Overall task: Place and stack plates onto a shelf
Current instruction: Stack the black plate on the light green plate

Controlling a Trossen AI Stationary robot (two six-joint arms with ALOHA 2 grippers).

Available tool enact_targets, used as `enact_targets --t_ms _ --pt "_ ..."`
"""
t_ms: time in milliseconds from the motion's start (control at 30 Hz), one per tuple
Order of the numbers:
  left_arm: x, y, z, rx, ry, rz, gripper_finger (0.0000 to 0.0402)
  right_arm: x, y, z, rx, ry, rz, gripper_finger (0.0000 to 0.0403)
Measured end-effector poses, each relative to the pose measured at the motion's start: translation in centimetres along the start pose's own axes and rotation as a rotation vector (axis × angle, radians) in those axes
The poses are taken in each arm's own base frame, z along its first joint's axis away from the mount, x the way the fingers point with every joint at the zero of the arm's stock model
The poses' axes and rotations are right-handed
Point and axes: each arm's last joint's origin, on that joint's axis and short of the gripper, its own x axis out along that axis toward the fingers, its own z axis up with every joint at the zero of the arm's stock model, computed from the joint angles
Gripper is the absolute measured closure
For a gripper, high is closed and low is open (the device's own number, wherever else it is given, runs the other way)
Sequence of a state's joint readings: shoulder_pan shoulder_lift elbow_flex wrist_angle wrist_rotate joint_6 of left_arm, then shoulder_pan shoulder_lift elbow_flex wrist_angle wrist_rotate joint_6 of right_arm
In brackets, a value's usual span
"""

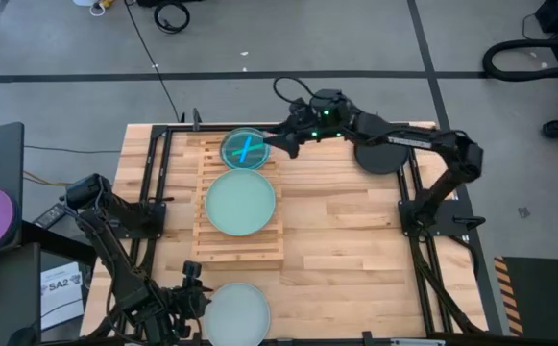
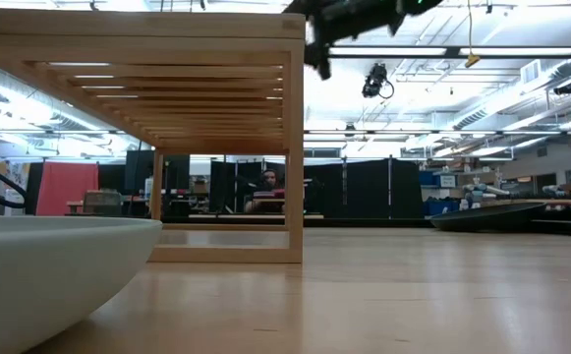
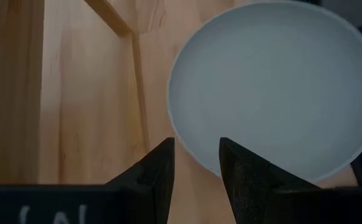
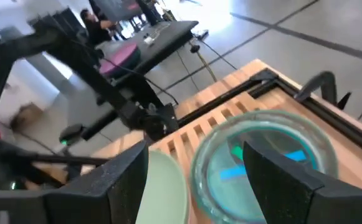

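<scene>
- High view: the right gripper (image 1: 277,142) reaches left to the translucent blue plate (image 1: 245,148) on the far end of the light-wood slatted shelf (image 1: 238,249), whose long axis runs near to far; a pale mint-green plate (image 1: 240,202) lies flat mid-shelf.
- Left wrist view: the left gripper (image 3: 196,163), fingers slightly spread, holds nothing beside a whitish plate (image 3: 268,87) on the near table edge.
- Right wrist view: the fingers are spread around the blue plate's rim.

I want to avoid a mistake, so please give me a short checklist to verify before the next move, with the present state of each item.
1. Shelf has free slats at its near end: ok.
2. Mint-green plate lies flat on the shelf: ok.
3. Blue plate rests on the shelf's far end: ok.
4. Right gripper open and beside the blue plate: ok.
5. Left gripper open, at the whitish plate's rim: ok.
6. Whitish plate already gripped: not ok.
</scene>
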State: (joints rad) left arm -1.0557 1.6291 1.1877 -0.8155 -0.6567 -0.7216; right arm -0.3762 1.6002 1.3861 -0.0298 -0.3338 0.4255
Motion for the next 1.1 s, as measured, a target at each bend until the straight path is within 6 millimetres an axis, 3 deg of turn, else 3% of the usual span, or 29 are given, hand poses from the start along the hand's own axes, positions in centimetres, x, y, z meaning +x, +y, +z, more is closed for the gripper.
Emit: enact_targets --t_ms 200,533,833,1100 --pt "0.0 -0.1 0.1 -0.012 -0.012 -0.01 0.0269 -4.8 2.7 -0.2 -0.083 0.123 -0.128 0.0137" --pt "0.0 -0.3 0.4 -0.033 -0.033 -0.027 0.0269 -12.6 5.3 -3.6 -0.117 0.46 -0.498 0.0137" --pt "0.0 -0.6 0.7 -0.062 -0.063 -0.05 0.0269 -14.2 5.3 -5.1 -0.149 0.58 -0.734 0.0136" --pt "-0.1 -0.7 0.9 -0.075 -0.075 -0.061 0.0269 -14.4 3.5 -4.5 -0.18 0.599 -0.82 0.0135"
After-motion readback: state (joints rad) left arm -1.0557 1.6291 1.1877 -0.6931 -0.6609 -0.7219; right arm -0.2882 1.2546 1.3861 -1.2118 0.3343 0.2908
